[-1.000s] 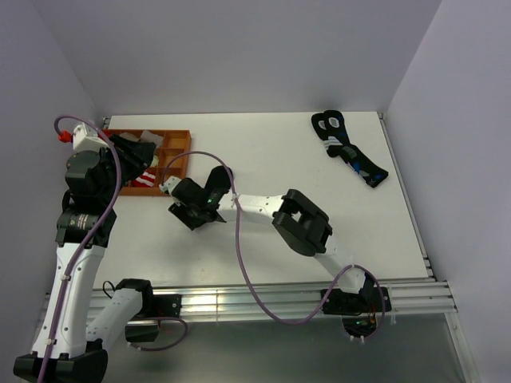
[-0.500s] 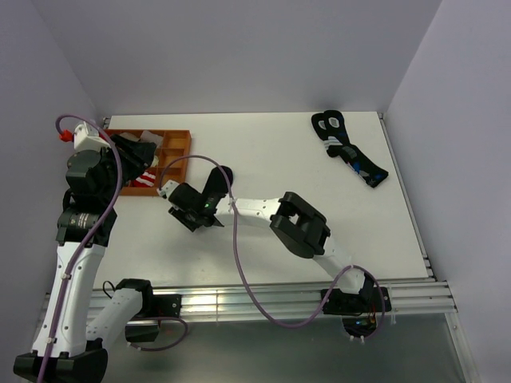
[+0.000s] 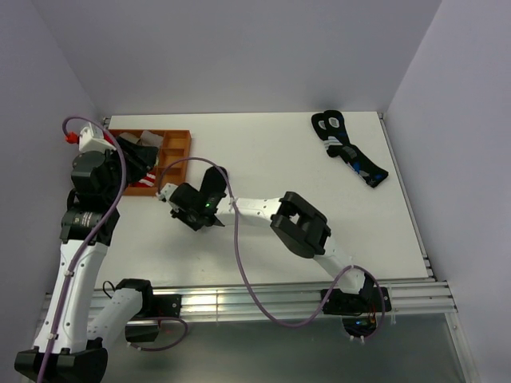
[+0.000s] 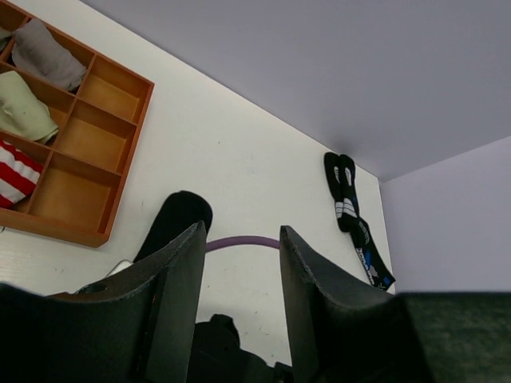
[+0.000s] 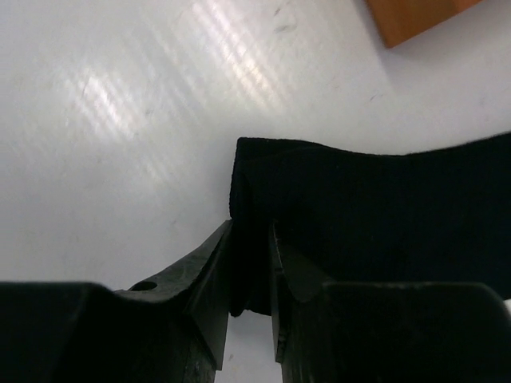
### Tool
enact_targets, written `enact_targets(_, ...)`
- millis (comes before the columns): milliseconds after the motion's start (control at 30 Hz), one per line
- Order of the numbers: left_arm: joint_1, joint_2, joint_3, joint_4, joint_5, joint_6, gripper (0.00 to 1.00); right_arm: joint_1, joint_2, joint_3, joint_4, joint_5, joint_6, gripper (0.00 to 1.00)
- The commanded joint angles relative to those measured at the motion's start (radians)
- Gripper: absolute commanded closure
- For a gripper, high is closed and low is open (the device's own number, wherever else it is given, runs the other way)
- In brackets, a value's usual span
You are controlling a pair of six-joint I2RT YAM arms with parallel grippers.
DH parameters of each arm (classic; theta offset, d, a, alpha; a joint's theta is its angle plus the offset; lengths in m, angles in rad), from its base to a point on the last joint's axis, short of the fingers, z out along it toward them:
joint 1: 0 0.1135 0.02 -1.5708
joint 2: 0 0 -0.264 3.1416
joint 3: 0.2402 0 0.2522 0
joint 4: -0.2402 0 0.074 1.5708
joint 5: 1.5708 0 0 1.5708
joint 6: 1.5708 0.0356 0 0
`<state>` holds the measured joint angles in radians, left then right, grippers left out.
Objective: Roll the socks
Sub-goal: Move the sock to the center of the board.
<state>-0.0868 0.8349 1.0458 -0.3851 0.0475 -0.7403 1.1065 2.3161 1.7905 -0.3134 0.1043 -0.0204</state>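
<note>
White surface (image 3: pixel 279 152): right end effector (image 5: pixel 250 239) closing on black sock (image 5: pixel 383 215) edge, nr orange tray (image 4: pixel 128 159) corner. Left end effector (image 4: pixel 239 247) over tray, jaws apart, empty. Red-white striped sock (image 4: pixel 14 171) in tray compartment.

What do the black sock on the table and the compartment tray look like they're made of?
The black sock: soft knit fabric, matte, with no shine and a limp folded edge. The tray: probably wood or wood-look board, smooth orange-brown, with thin flat dividers; grain too faint to confirm.

Tray (image 5: pixel 419 14) stands near right tool (image 5: pixel 251 267)
</note>
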Motion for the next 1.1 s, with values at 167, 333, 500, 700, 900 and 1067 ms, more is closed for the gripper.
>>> enact_targets(167, -0.004, -0.023, -0.111, 0.043, -0.001, 0.002, 0.53, -0.086, -0.22, -0.227, -0.219, -0.36, -0.17, 0.73)
enact_targets(333, -0.004, -0.065, -0.233, 0.107, 0.035, -0.037, 0.57, -0.164, -0.331, -0.35, -0.35, -0.508, -0.35, 0.75)
enact_targets(500, -0.043, -0.109, -0.403, 0.248, 0.094, -0.077, 0.63, -0.255, -0.389, -0.362, -0.535, -0.745, -0.521, 0.75)
enact_targets(700, -0.221, -0.21, -0.616, 0.472, 0.037, -0.123, 0.7, -0.327, -0.322, -0.31, -0.766, -0.886, -0.691, 0.75)
enact_targets(900, -0.442, -0.191, -0.797, 0.708, -0.043, -0.117, 0.81, -0.356, -0.205, -0.318, -0.831, -0.969, -0.707, 0.76)
enact_targets(1067, -0.645, -0.085, -0.886, 0.952, -0.136, -0.061, 0.87, -0.39, -0.138, -0.296, -0.877, -1.02, -0.719, 0.76)
